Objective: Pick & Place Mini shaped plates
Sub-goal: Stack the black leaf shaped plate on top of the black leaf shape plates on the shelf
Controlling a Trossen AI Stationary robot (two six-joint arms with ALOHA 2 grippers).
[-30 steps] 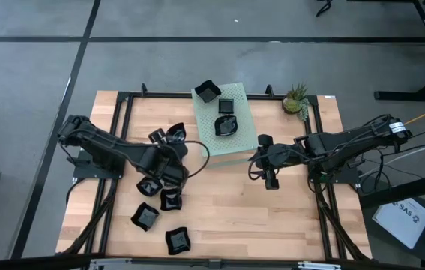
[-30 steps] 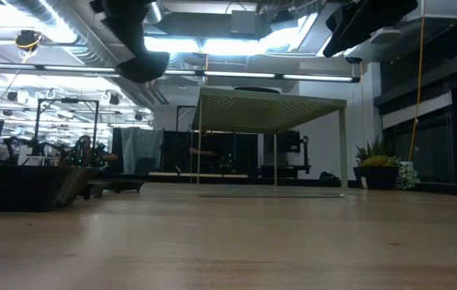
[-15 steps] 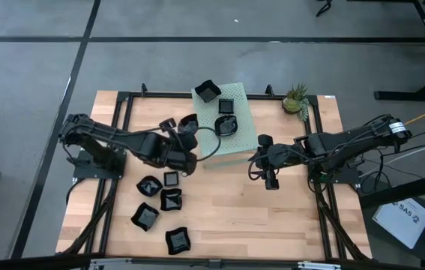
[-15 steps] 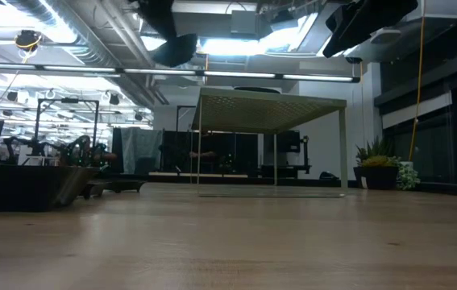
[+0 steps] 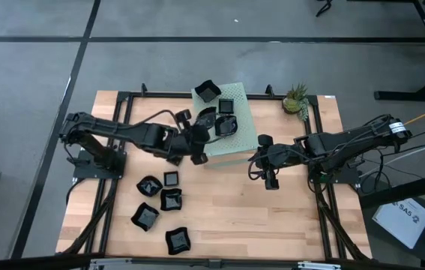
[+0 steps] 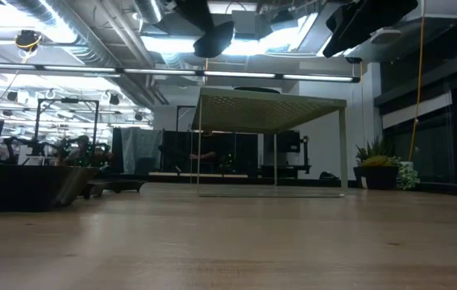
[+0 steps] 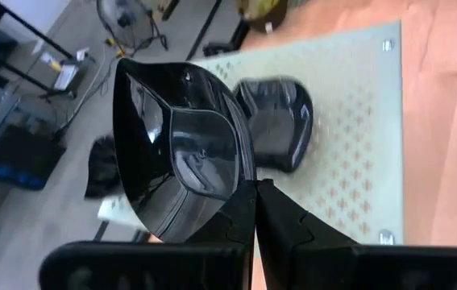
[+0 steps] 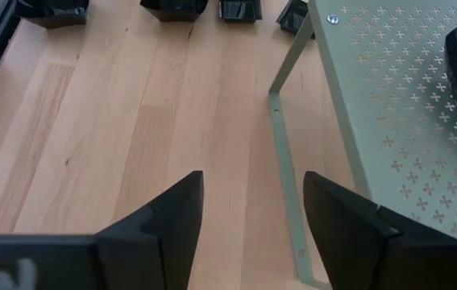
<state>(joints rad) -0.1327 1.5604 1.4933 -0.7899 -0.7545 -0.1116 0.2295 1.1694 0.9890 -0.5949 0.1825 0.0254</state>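
Note:
My left gripper (image 5: 201, 133) is shut on a glossy black mini plate (image 5: 207, 120), held in the air at the left edge of the pale green perforated stand (image 5: 234, 142). The low view shows this plate (image 6: 213, 38) high above the stand's top (image 6: 272, 103). Three more plates (image 5: 227, 126) rest on the stand. Several others (image 5: 171, 199) lie on the wood at the near left. My right gripper (image 5: 270, 178) hangs open over the table by the stand's right side, with nothing between its fingers (image 8: 172, 221). My left gripper pinches the plate's rim (image 7: 240, 184) between its two shut fingers (image 7: 280, 221), at one edge only. The fingers come slanting down from the table's left. The plate is lifted clear and tilted, with its hollow (image 7: 200, 157) turned back toward the wrist.
A small potted plant (image 5: 296, 98) stands at the far right corner. The stand's thin legs (image 8: 284, 153) reach down to the wood. Bare wood (image 5: 234, 217) lies between the two arms toward the near edge.
My left gripper has risen and swung toward the table's far right, from above the plates on the wood to the stand's left edge, rolling its wrist on the way. The plate has stayed in its shut fingers, lifted clear, and has tipped further.

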